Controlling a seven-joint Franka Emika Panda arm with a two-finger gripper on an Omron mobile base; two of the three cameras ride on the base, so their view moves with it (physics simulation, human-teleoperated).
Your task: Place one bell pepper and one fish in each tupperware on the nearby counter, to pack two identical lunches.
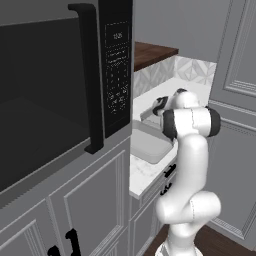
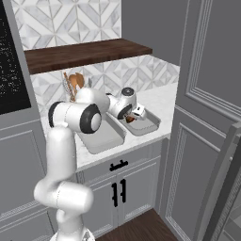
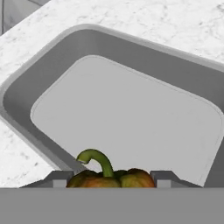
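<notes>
My gripper (image 3: 111, 179) is shut on a red bell pepper (image 3: 109, 176) with a curved green stem. It hangs just above the rim of an empty light-grey tupperware (image 3: 52, 57). From the right base view the gripper (image 2: 132, 116) holds the pepper (image 2: 129, 119) over the right tupperware (image 2: 149, 124). A second tupperware (image 2: 101, 137) lies beside it on the left, partly behind my arm. Both rest on the white marble counter (image 2: 160, 101). The left base view shows the nearer tupperware (image 1: 150, 146) and my gripper (image 1: 160, 106) beyond it. The fish is out of view.
A black microwave (image 1: 50, 90) stands close on the left. A dark wooden shelf (image 2: 89, 52) runs above the counter, with wooden utensils (image 2: 73, 84) below it at the back wall. A tall grey panelled cabinet (image 2: 207, 94) bounds the right. Grey cabinet doors with black handles (image 2: 117, 165) sit below.
</notes>
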